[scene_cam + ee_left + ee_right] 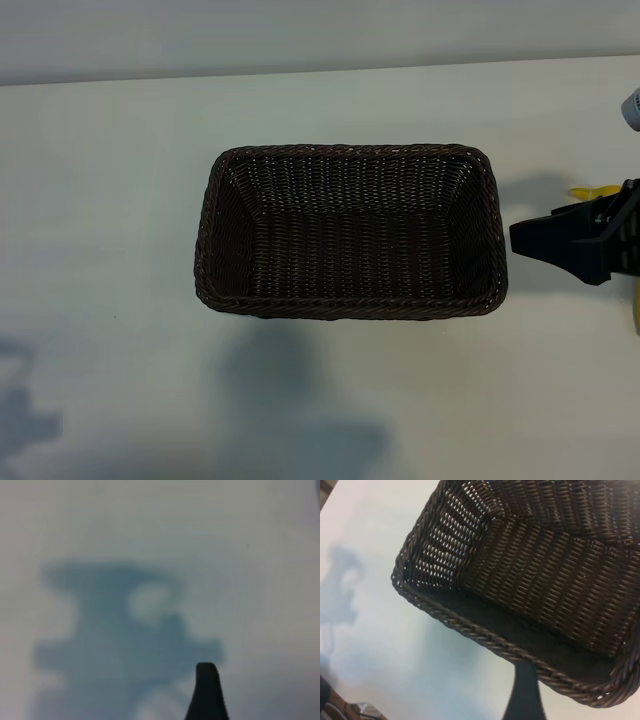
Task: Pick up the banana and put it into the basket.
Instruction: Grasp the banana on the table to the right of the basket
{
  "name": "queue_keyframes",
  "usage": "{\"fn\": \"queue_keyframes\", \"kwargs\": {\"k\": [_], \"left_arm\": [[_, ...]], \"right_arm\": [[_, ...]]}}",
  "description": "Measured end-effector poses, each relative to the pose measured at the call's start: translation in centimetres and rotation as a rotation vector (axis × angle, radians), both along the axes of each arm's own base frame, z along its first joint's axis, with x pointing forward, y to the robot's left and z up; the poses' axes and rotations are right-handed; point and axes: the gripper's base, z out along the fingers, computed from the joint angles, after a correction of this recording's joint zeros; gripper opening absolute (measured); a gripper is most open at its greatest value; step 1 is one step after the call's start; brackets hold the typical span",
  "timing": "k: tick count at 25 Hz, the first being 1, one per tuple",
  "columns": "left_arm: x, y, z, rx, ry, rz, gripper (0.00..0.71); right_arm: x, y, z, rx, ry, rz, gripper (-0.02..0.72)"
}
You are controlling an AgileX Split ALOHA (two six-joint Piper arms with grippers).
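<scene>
The banana (594, 190) showed only as a sliver of yellow at the right edge of the table (100, 250), mostly hidden behind the right gripper (518, 239) and well outside the basket (350, 232). The dark wicker basket sat in the middle of the table with nothing in it. The right gripper hung just beside the basket's right end, its black fingers pointing at the rim; its jaws stood apart, and I could not make out anything between them. The left gripper (206, 690) hovered over bare tabletop above its own shadow, jaws apart too.
</scene>
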Motion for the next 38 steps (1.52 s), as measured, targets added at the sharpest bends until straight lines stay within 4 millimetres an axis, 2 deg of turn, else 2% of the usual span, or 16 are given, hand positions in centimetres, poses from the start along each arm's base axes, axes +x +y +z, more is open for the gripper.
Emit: {"fn": "queue_keyframes", "kwargs": {"k": [12,21,30,38], "left_arm": [[-3.9,0.0,0.2,0.003,-0.265,0.0,0.572],[-4.0,0.0,0.2,0.003,-0.272,0.0,0.572],[-4.0,0.0,0.2,0.003,-0.272,0.0,0.572],[-4.0,0.0,0.2,0.003,-0.272,0.0,0.572]], "right_arm": [[0.2,0.0,0.1,0.014,-0.007,-0.019,0.568],[0.7,-0.2,0.5,0.025,-0.012,-0.08,0.568],[4.4,-0.3,4.1,-0.001,-0.051,-0.099,0.568],[6.8,-0.7,3.9,-0.127,0.097,-0.066,0.568]]}}
